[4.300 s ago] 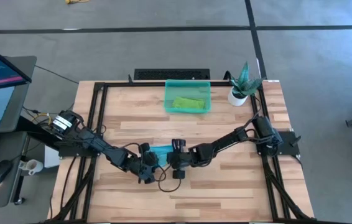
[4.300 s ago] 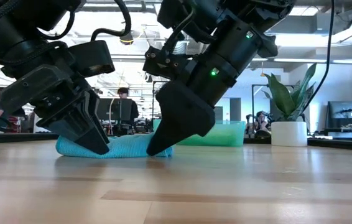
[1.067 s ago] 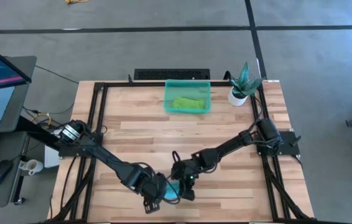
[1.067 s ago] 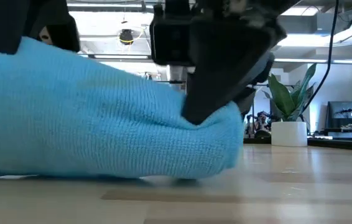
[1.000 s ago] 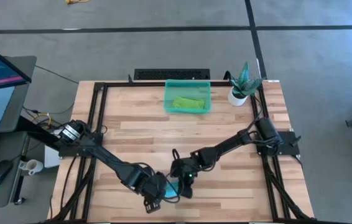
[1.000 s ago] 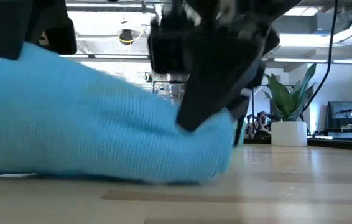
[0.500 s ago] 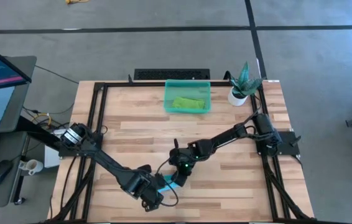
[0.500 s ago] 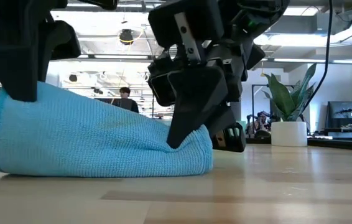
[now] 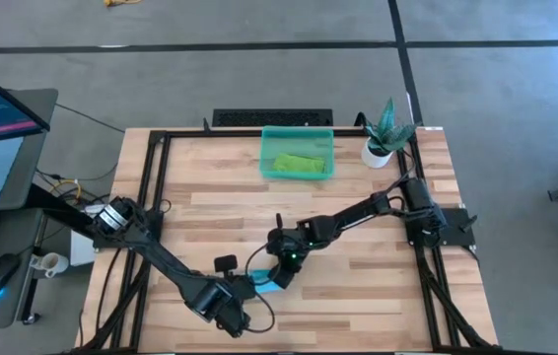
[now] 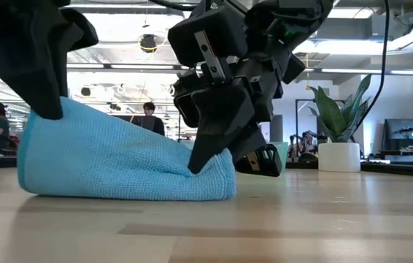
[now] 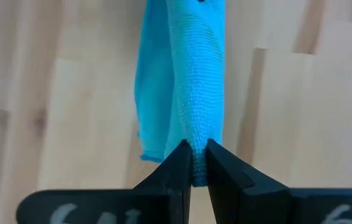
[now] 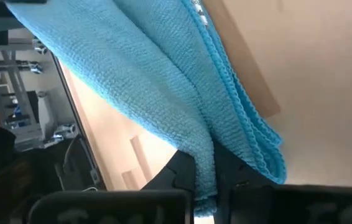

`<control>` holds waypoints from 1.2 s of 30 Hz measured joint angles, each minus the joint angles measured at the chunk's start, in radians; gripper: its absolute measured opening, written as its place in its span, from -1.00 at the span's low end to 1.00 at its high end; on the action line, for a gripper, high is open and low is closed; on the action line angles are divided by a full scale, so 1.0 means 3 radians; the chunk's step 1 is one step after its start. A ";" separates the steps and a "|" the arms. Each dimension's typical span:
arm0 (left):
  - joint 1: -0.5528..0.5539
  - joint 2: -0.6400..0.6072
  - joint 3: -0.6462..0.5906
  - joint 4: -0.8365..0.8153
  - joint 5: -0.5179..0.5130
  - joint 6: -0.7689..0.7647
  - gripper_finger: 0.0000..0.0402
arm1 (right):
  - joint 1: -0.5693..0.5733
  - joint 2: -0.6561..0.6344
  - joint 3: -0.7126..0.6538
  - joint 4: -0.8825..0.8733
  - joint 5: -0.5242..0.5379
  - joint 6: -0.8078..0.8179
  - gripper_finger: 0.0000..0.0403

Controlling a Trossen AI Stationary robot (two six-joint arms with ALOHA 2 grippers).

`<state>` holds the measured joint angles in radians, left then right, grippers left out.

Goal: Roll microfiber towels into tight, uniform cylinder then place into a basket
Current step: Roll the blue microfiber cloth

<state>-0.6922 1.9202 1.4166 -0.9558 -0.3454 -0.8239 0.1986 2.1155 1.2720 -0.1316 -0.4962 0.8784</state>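
Your wrist views show what overhead hides: left fingers and right fingers each pinch the blue towel; it is nearer the low camera than a few seconds ago.

From the high view you look straight down on the whole table and both arms. The low view sits at table-top height, facing level across it into the room — very near the blue towel. Each wrist camera looks past its own fingers, close on that same towel — all four views share it.
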 joint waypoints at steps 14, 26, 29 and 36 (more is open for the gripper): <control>-0.0017 -0.0015 -0.0353 -0.0039 0.0263 -0.0409 -0.86 | -0.0051 -0.0010 0.0000 -0.0270 -0.0051 0.0038 -0.82; -0.0409 -0.0022 -0.0345 0.0166 -0.0813 -0.0248 -0.86 | -0.0098 -0.0006 -0.0001 -0.0302 -0.0048 0.0024 -0.81; -0.0508 -0.0022 -0.0343 0.0457 -0.1429 -0.0059 -0.86 | -0.0098 -0.0006 -0.0003 -0.0285 -0.0041 0.0023 -0.81; -0.0307 -0.0015 -0.0597 0.1384 -0.1569 0.0512 -0.97 | -0.0094 -0.0006 -0.0005 -0.0265 -0.0024 -0.0062 -0.81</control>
<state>-0.7842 1.9156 1.2375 -0.5406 -0.8161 -0.6704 0.1702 2.1136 1.2705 -0.2113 -0.5034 0.8600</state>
